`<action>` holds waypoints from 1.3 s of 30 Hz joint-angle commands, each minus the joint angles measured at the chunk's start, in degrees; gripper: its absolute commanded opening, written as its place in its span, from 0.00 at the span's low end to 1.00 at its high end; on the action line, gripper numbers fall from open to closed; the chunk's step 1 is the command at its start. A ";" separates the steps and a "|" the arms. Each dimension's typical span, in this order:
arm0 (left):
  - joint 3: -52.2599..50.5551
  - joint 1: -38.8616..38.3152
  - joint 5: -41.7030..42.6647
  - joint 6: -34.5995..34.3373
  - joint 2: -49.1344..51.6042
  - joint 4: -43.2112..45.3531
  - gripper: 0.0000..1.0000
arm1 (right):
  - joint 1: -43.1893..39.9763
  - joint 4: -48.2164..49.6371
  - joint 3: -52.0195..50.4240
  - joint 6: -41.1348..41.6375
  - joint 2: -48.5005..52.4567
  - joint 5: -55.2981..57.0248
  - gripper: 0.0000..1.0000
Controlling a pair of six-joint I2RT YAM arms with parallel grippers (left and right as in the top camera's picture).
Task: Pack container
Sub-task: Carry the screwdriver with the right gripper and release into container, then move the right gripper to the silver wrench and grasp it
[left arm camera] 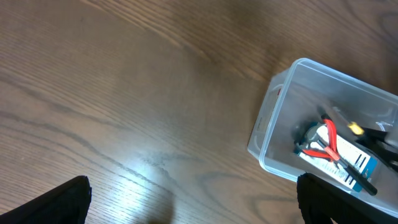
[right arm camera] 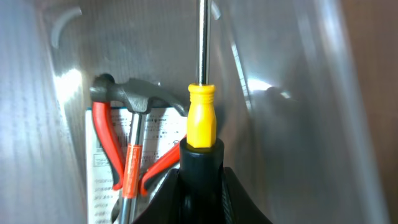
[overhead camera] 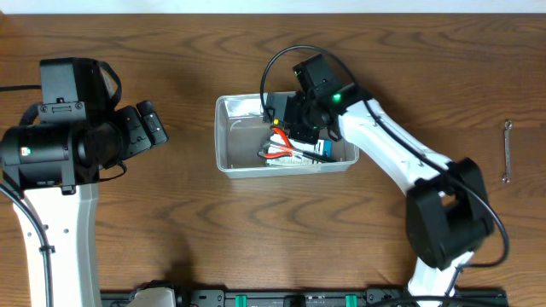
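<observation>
Right hand grips a screwdriver inside the container; left hand wide, its fingers cut off.

Left arm sits folded at the left, its left gripper pointing right, fingers spread wide apart with nothing between them. Right arm stretches from its base up and leftward, wrist tipped down. Right gripper is clamped on a screwdriver handle, shaft pointing away from the wrist.
</observation>
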 commanded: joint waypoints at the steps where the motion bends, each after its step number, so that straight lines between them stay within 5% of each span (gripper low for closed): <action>1: -0.31 -0.11 -0.66 0.96 0.11 -0.24 0.98 | -1.05 0.46 -0.11 -1.03 2.58 -1.53 0.01; 6: -0.31 -0.11 -0.63 0.96 0.11 -0.79 0.98 | -2.27 0.81 -0.11 0.28 4.20 -1.53 0.06; 8: -0.31 -0.11 -0.66 0.96 0.11 -0.87 0.98 | -2.73 1.11 -0.09 1.27 4.15 -1.51 0.32; 11: -0.31 -0.11 -0.66 0.96 0.11 -0.85 0.98 | -2.99 0.96 -0.09 3.48 3.67 -1.46 0.41; 12: -0.31 -0.11 -0.66 0.96 0.11 -0.85 0.98 | -3.02 0.59 -0.09 4.52 3.32 -1.33 0.51; 14: -0.31 -0.11 -0.66 0.96 0.11 -0.85 0.98 | -3.02 -0.04 -0.07 6.29 2.14 -0.57 0.85; 15: -0.31 -0.11 -0.66 0.96 0.11 -0.85 0.98 | -3.02 -0.59 0.02 7.43 1.03 0.07 0.87; 22: -0.31 -0.11 -0.66 0.98 0.11 -1.25 0.98 | -5.62 -8.39 3.39 21.20 -12.76 16.41 0.93; 26: -0.31 -0.11 -0.66 0.98 0.11 -1.25 0.98 | -13.97 -11.21 6.29 32.15 -21.88 28.98 0.99; 28: -0.31 -0.11 -0.66 0.96 0.11 -1.25 0.98 | -20.50 -12.68 7.43 36.57 -24.94 29.83 0.97; 31: -0.31 -0.11 -0.66 0.96 0.11 -1.22 0.98 | -32.70 -13.31 7.56 42.62 -27.21 29.51 0.79; 39: -0.31 -0.11 -0.66 0.94 0.11 -1.29 0.98 | -53.29 -12.92 7.50 43.71 -18.64 20.83 0.78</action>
